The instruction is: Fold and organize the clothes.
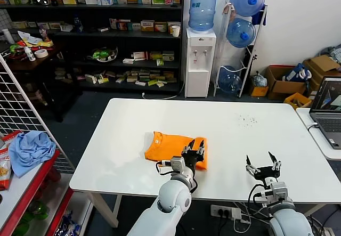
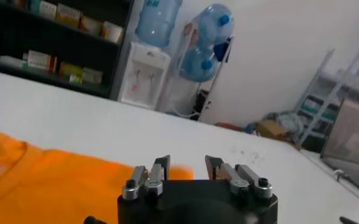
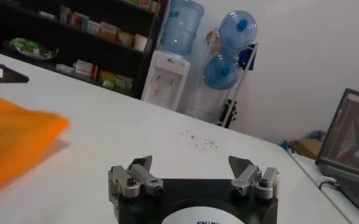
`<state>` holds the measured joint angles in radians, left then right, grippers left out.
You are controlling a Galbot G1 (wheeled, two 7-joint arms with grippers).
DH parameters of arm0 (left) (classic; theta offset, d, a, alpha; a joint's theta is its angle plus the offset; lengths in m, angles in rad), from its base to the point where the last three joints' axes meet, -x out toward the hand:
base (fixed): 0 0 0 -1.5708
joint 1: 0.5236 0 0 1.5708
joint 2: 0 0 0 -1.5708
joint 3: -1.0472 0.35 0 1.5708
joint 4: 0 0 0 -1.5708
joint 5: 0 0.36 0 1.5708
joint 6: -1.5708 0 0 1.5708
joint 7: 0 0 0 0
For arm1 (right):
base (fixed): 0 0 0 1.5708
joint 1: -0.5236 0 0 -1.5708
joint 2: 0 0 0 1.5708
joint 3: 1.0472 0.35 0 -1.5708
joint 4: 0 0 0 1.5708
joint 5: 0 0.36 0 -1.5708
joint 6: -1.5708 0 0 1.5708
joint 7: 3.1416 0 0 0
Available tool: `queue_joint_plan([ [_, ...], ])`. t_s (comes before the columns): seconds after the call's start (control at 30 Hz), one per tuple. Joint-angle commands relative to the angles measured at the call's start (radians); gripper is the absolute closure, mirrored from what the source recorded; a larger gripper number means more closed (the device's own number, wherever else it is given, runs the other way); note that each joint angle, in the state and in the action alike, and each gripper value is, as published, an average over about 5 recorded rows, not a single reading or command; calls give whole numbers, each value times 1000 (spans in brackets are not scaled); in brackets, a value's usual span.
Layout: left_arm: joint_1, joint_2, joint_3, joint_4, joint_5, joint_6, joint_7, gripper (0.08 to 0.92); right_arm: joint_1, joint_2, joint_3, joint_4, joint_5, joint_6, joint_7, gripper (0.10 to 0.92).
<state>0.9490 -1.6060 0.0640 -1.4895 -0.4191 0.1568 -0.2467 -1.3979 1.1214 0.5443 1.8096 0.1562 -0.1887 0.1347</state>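
The orange T-shirt point(image 1: 168, 146) lies folded into a flat rectangle on the white table point(image 1: 240, 140), left of centre and toward the front. My left gripper point(image 1: 193, 149) hovers at the shirt's right end, fingers pointing away from me. Its jaws stand apart with nothing between them; in the left wrist view point(image 2: 187, 163) only table and the orange fabric point(image 2: 57, 182) edge show past them. My right gripper point(image 1: 262, 161) is open and empty over bare table at the front right. The right wrist view point(image 3: 190, 163) shows the T-shirt point(image 3: 14, 140) off to the side.
A laptop point(image 1: 327, 105) sits on a side table at the right. A light blue cloth point(image 1: 32, 148) lies on a red shelf at the left, beside a wire rack. Small dark specks point(image 1: 246, 120) dot the table's far right. Shelves and a water dispenser point(image 1: 200, 60) stand behind.
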Motion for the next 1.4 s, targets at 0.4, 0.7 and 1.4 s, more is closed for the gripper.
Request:
queue_joint_plan([
  [0.4,202,434,-224,-127,126,-435,114,196,63,85,55,-49,41,54,-124,203],
  [0.7,267,471,-311,-85,169,-441,131,177,93,131,88,-78,58,61,-175,203],
  [1.4,300,446,-352,-125,282,-415,159,177,63,159,154,-33,46,104,-227,203],
])
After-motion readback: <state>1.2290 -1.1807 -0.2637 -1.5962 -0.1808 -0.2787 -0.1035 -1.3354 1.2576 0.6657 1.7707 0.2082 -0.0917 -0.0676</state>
